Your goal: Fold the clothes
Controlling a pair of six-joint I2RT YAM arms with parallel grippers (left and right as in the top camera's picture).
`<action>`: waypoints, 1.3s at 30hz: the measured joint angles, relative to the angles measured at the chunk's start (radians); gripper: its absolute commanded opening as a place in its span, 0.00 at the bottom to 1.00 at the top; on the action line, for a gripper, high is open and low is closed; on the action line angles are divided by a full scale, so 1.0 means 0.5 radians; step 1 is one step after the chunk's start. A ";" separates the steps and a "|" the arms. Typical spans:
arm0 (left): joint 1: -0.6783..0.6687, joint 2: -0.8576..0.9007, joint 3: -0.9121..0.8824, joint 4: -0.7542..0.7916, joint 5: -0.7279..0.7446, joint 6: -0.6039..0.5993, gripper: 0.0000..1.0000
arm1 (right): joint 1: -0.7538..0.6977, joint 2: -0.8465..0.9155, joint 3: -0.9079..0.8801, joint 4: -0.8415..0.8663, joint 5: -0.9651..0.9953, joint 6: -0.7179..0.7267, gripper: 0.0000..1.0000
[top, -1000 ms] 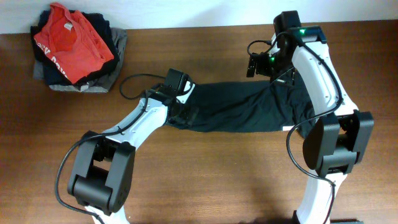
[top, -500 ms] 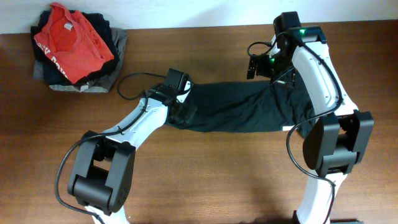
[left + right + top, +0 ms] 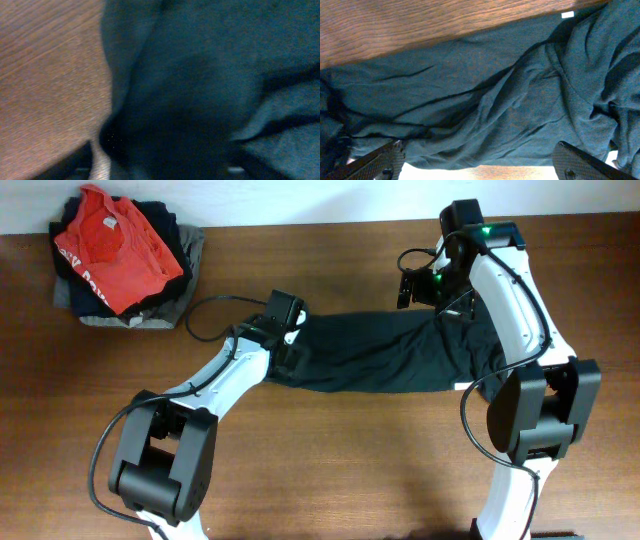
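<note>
Dark garment [image 3: 380,360] lies stretched across mid-desk [image 3: 330,450], between my hands | left hand [image 3: 292,352] down on its left end, grip too blurred to tell | right hand [image 3: 477,165] spread wide, empty, over the right part | risk: a one-sided pull would drag and bunch the cloth.
</note>
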 measured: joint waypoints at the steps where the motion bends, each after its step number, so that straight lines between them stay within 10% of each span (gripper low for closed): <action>1: 0.000 0.000 0.000 -0.001 0.018 0.000 0.23 | 0.000 0.000 0.000 -0.001 0.000 0.001 0.99; 3: 0.000 0.000 0.000 0.000 0.040 0.000 0.01 | 0.000 0.000 0.000 -0.001 0.001 0.000 0.99; 12: 0.000 0.000 0.010 -0.014 0.003 -0.037 0.01 | 0.000 0.000 0.000 -0.001 0.001 0.000 0.98; 24: 0.075 -0.143 0.154 -0.113 -0.752 -0.416 0.05 | 0.000 0.000 0.000 -0.031 0.002 -0.006 0.99; 27: 0.153 -0.156 0.169 -0.159 -0.829 -0.449 0.27 | 0.000 0.000 0.000 -0.032 0.003 -0.008 0.99; 29: 0.197 -0.156 0.169 -0.188 -0.857 -0.468 0.60 | 0.000 0.000 0.000 -0.032 0.005 -0.008 0.99; 32: 0.256 -0.156 0.169 -0.188 -0.887 -0.487 0.61 | 0.000 0.000 0.000 -0.040 0.006 -0.008 0.99; 34: 0.282 -0.156 0.169 -0.194 -0.900 -0.489 0.83 | 0.000 0.000 0.000 -0.047 0.006 -0.007 0.99; 39: 0.296 -0.156 0.169 -0.216 -0.837 -0.502 0.86 | 0.000 0.000 0.000 -0.056 0.006 -0.008 0.99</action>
